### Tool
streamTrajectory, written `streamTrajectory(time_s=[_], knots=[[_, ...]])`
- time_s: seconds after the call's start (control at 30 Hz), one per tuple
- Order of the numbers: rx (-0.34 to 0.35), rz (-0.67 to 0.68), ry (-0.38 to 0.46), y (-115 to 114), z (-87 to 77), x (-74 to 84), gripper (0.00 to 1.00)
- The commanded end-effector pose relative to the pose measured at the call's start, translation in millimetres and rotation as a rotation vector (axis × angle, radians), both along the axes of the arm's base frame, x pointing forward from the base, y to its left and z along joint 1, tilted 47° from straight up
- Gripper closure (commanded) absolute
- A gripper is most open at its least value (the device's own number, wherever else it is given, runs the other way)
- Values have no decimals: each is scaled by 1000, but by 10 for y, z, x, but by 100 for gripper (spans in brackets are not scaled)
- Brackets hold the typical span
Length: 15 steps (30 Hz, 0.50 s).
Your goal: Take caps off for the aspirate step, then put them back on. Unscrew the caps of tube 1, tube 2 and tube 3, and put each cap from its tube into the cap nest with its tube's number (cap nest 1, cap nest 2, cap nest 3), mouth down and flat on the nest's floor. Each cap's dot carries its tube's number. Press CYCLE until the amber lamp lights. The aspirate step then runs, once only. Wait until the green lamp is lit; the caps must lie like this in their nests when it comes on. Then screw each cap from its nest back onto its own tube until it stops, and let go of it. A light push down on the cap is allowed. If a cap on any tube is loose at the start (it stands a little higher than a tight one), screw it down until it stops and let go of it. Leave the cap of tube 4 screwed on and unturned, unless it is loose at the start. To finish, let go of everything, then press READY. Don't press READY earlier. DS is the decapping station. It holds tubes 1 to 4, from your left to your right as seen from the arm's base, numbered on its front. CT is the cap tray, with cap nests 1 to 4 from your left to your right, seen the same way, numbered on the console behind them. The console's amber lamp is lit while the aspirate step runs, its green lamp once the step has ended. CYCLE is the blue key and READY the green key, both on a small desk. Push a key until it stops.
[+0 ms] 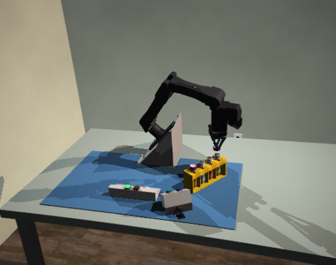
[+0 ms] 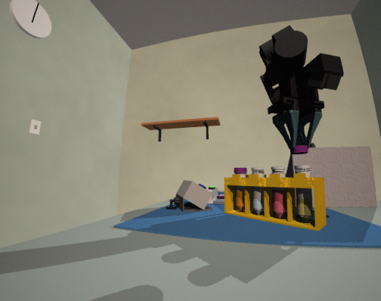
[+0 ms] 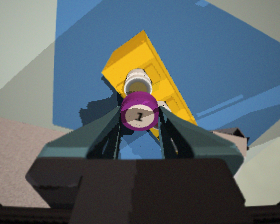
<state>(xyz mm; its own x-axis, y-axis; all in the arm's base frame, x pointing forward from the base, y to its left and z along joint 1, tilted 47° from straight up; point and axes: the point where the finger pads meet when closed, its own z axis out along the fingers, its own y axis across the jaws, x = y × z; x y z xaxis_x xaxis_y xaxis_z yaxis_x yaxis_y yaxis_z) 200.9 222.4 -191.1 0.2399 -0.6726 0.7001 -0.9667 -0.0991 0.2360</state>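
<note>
My gripper point(image 1: 215, 147) point(image 2: 301, 148) point(image 3: 139, 112) is shut on a purple cap point(image 1: 215, 148) point(image 2: 300, 149) point(image 3: 139, 112) whose dot reads 1. It hangs a short way above the open, white-threaded tube point(image 1: 217, 155) point(image 2: 302, 170) point(image 3: 138, 80) at one end of the yellow decapping station point(image 1: 205, 178) point(image 2: 274, 181) point(image 3: 141, 47). Two neighbouring tubes point(image 1: 209, 159) point(image 1: 201, 163) are also uncapped. The tube at the other end point(image 1: 193, 166) point(image 2: 240, 171) wears a purple cap. On the cap tray block point(image 1: 134, 192) a green lamp point(image 1: 127, 187) is lit.
A small grey desk point(image 1: 176, 200) point(image 2: 194, 194) with the blue and green keys stands in front of the station. A large grey wedge point(image 1: 165, 146) stands by the arm's base. All rest on a blue mat point(image 1: 78, 186) on the table.
</note>
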Motion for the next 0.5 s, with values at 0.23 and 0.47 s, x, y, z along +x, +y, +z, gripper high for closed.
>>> streamTrajectory(time_s=[0.23, 0.47], knots=[[21, 6, -7, 67, 0, -6, 100], [21, 6, -7, -85, -144, -22, 100]])
